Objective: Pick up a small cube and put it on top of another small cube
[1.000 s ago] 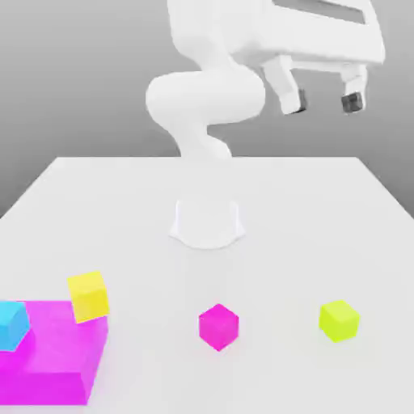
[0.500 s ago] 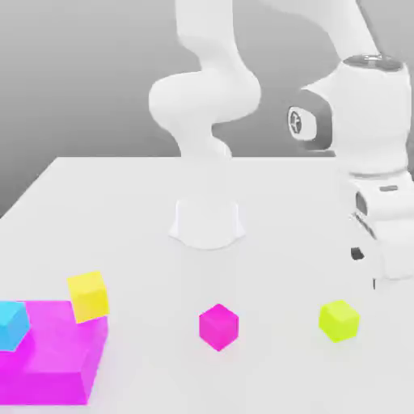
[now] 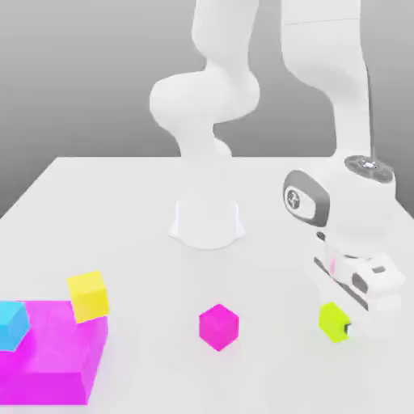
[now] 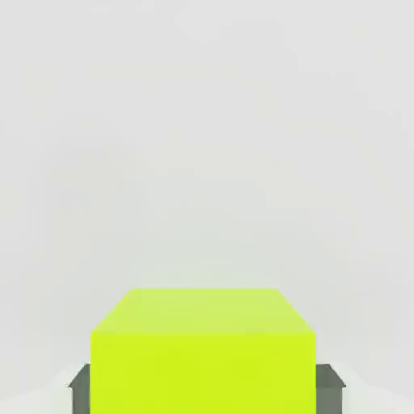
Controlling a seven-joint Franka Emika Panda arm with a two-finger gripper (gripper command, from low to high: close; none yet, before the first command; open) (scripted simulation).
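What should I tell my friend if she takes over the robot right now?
Hand: down at the table, one finger on each side of the lime cube; whether it is squeezing yet is unclear.
Lime cube: on the table, at the exterior view's right.
Small magenta cube: on the table, apart from the lime one, nothing on top.
Done: hand lowered around the lime cube.
Left: grip, lift, carry over, set it on the small magenta cube.
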